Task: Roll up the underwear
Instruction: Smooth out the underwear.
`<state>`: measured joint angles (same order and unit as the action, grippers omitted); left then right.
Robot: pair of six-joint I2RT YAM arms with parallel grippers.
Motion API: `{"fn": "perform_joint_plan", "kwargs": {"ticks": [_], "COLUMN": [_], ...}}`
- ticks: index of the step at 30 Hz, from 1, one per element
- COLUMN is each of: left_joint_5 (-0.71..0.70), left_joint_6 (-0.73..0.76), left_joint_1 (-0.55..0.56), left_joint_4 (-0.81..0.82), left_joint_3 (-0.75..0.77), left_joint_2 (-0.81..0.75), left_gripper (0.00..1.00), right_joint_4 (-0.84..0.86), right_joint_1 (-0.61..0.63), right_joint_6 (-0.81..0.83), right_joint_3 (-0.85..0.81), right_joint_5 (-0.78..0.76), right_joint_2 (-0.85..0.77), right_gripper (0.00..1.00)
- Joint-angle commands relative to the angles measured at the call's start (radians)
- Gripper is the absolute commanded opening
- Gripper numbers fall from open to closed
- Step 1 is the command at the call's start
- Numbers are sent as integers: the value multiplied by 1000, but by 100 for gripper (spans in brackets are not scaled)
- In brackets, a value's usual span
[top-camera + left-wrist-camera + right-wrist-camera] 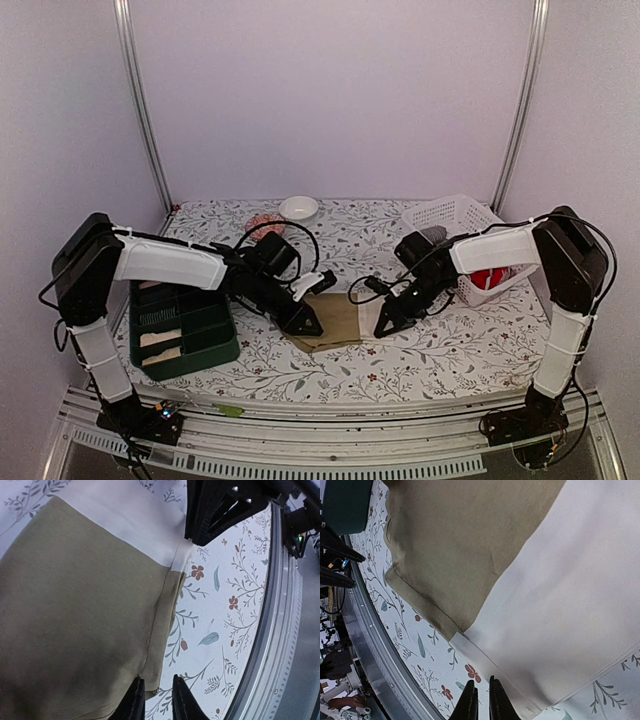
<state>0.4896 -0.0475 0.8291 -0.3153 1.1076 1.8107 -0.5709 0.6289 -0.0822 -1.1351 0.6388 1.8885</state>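
Far left on the floral-print table (450, 345): a dark green plastic tray (205, 352) with cream cloth rolls (160, 342) inside, well apart from the work.

Next, the left hand (305, 322), low over the table at the left end of the flat khaki-tan cloth underwear (335, 318). From the left wrist view, fingers (134, 702) a narrow gap apart, straddling the stitched khaki hem at its near corner. Parted, with no clear pinch on the cloth.

Centre: the garment itself, spread flat between the two hands. Long axis running left to right, hand to hand, with the khaki body toward the left and the broad white waistband (560, 605) toward the right.

Then the right hand (385, 322), down at the waistband end, just beside its near corner. Fingers (468, 704) almost together, only a slit between them. Impossible to tell whether closed on a fold or merely close to shut.

Far right: a white plastic basket (450, 212) with a bright red garment (488, 278) in it.

Judging from this layout: neither hand nearer than the other, one per end, both at the edge closest to the arm bases. Probably best rolled along the long axis from one end, or away from the bases with both corners lifted together. Uneven lifting likely to skew the roll.
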Motion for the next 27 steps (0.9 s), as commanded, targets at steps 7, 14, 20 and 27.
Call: {"fn": "perform_joint_plan", "kwargs": {"ticks": [7, 14, 20, 27], "left_joint_5": [22, -49, -48, -74], "left_joint_6": [26, 92, 127, 156], "left_joint_1": [36, 36, 36, 39], "left_joint_4": [42, -18, 24, 214], "left_joint_3": [-76, -137, -200, -308], "left_joint_2": [63, 23, -123, -282], "left_gripper": [15, 13, 17, 44], "right_joint_4": [55, 39, 89, 298], "right_joint_1": [15, 73, 84, 84], "right_joint_6": [7, 24, 22, 127], "right_joint_3": [112, 123, 181, 310], "right_joint_5": [-4, -1, -21, -212], "right_joint_2": [27, 20, -171, -489], "right_gripper": [10, 10, 17, 49]}}
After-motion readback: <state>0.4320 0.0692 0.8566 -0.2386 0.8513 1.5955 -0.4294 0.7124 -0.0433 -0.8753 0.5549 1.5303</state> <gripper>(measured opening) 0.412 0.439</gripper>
